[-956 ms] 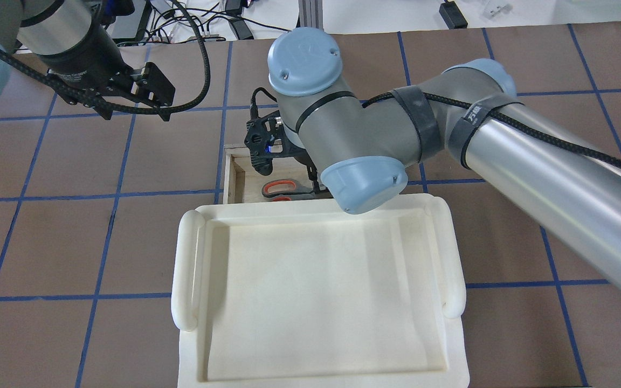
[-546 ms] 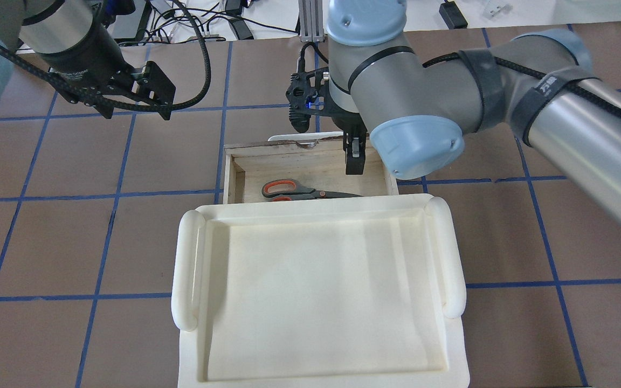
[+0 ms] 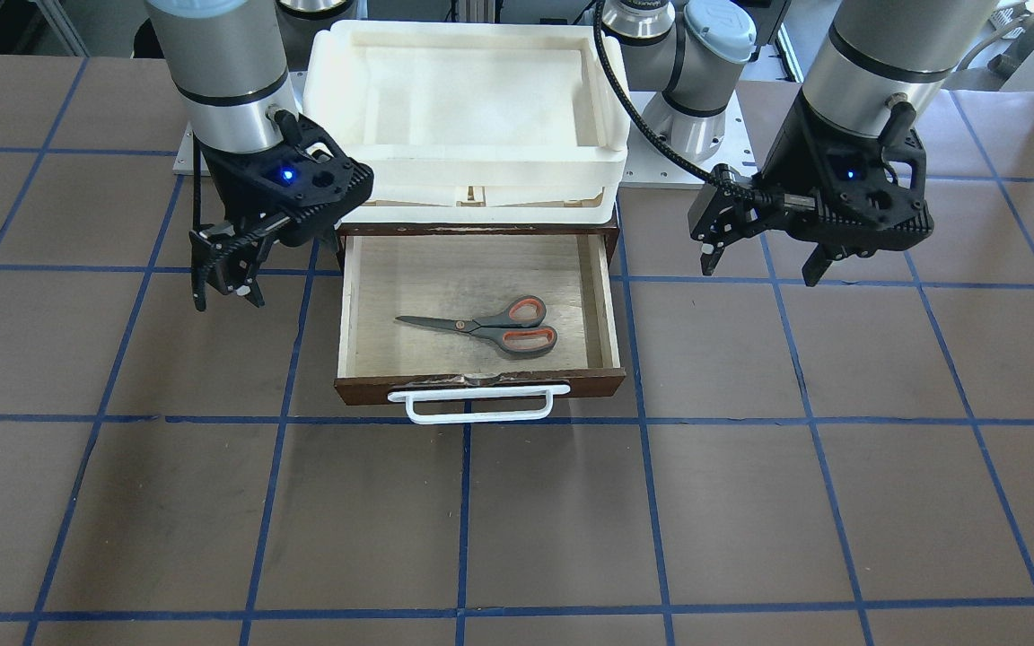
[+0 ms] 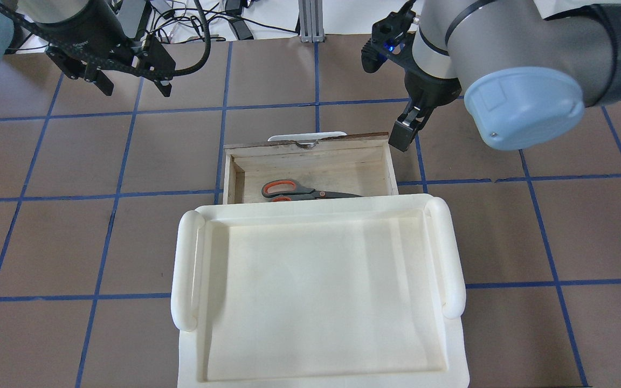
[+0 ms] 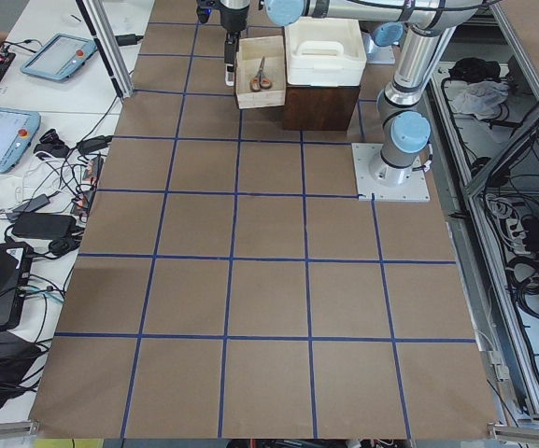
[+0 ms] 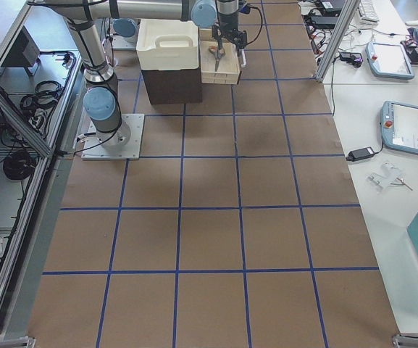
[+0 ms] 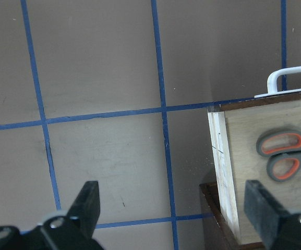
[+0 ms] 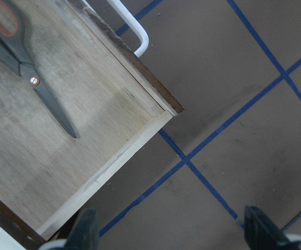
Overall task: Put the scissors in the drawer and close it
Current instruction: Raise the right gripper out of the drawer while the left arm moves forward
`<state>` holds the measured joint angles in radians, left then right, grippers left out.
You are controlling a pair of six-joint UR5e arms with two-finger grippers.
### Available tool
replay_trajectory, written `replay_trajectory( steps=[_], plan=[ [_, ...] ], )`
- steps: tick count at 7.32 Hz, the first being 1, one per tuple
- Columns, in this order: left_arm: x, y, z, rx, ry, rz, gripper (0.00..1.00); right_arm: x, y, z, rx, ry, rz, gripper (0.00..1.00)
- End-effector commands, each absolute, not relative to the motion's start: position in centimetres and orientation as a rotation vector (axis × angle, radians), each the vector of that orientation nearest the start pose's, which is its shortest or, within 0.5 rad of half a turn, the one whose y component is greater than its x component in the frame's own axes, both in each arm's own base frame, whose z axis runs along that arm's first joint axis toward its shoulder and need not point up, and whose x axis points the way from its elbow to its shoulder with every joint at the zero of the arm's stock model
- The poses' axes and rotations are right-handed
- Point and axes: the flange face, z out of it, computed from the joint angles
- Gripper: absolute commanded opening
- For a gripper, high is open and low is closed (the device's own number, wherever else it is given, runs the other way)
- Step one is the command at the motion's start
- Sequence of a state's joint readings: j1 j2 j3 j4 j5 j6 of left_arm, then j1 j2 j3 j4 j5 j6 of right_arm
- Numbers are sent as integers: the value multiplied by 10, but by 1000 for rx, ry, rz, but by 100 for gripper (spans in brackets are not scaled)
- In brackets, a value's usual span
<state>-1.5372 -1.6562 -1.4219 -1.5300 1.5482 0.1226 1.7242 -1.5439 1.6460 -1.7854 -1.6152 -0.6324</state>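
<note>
The scissors (image 3: 490,327), grey handles with orange-red loops, lie flat inside the open drawer (image 3: 479,384), blades toward my right arm's side. They also show in the overhead view (image 4: 294,189), half hidden by the white tray. The drawer's white bar handle (image 3: 478,404) faces away from me. My right gripper (image 3: 225,283) is open and empty, hovering just outside the drawer's far right corner (image 8: 171,112); in the right wrist view the scissors (image 8: 30,78) lie apart from it. My left gripper (image 3: 761,265) is open and empty above the table, left of the drawer (image 7: 220,166).
A white plastic tray (image 4: 184,269) sits on top of the dark wooden cabinet that the drawer slides out of. The brown table carries a blue tape grid (image 3: 466,511). Cables and devices lie beyond the far table edge (image 4: 219,21).
My right gripper has risen out of the drawer and moved away to its far right corner. The scissors stay lying in the drawer. My left gripper has shifted slightly farther from me.
</note>
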Motion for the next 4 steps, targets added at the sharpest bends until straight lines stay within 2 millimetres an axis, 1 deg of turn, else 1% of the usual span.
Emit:
replay_trajectory(
  steps=[1,2,3,4],
  plan=[
    [-126,-546,526,166,3153,-131,100,193,-460,499,-824,3088,-251,100],
    [-128,-552,514,173,3155,-80,100,184,-448,520,-690,3108,-327,100],
    [-130,-561,503,171,3164,-47,100,181,-443,528,-525,3128,-362,100],
    [-134,-574,480,146,3173,19,100,179,-443,530,-494,3131,-375,100]
  ],
)
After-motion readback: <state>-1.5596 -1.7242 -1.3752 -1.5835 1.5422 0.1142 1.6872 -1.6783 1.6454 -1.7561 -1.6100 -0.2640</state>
